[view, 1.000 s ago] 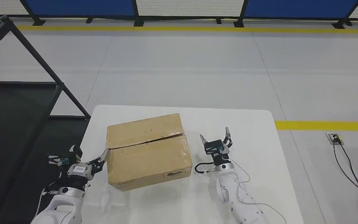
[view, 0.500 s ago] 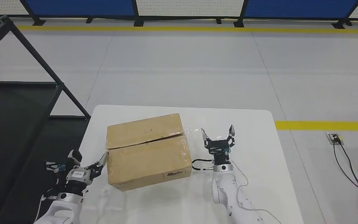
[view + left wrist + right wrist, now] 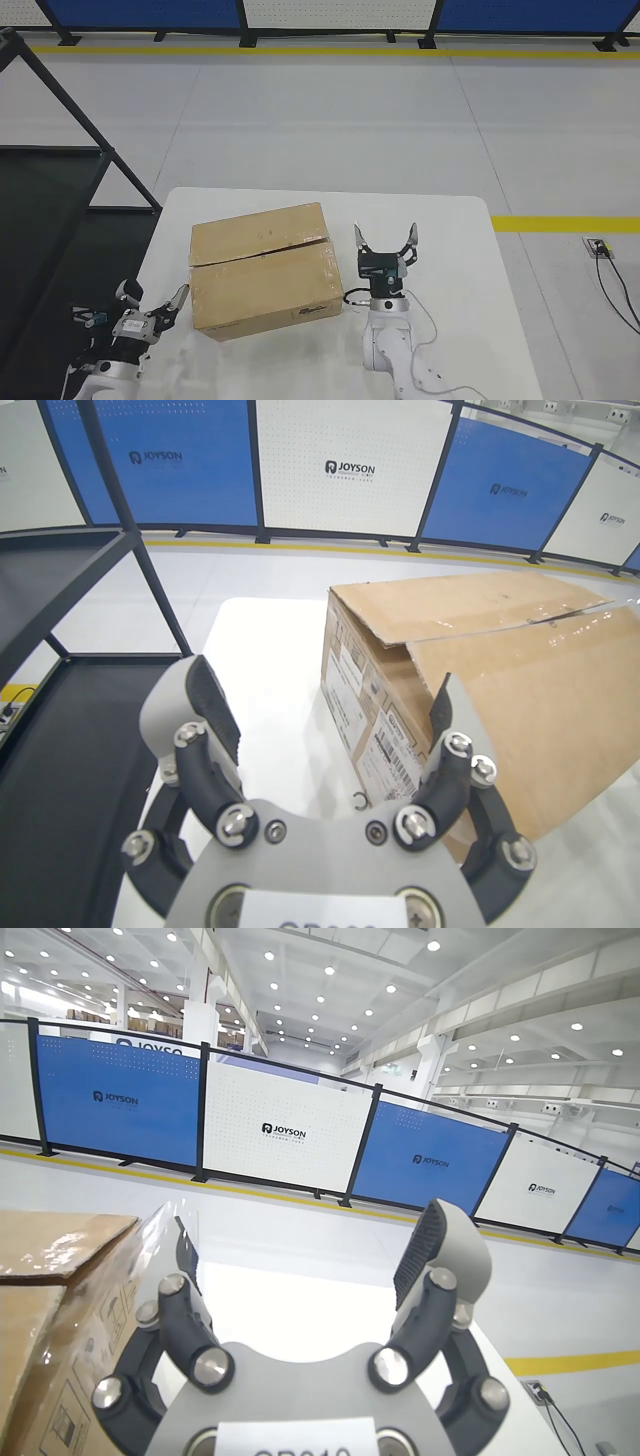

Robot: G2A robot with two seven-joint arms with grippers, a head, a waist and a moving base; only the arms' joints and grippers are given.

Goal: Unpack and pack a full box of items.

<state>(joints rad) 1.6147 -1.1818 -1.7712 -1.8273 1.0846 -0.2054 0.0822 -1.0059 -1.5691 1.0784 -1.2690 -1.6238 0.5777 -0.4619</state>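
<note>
The left tool [image 3: 150,297] [image 3: 322,685] sits spread wide and holding nothing at the near-left corner of the desk [image 3: 450,230]. One finger is just beside the labelled end of the cardboard box [image 3: 265,270] [image 3: 500,680]; whether it touches cannot be told. The right tool [image 3: 385,238] [image 3: 307,1218] is likewise spread and holding nothing, just beside the box's opposite end. The box stands on the left half of the desk between the two tools, its top flaps down and taped, the seam uneven. A black metal rack [image 3: 60,200] stands off the desk's left side.
</note>
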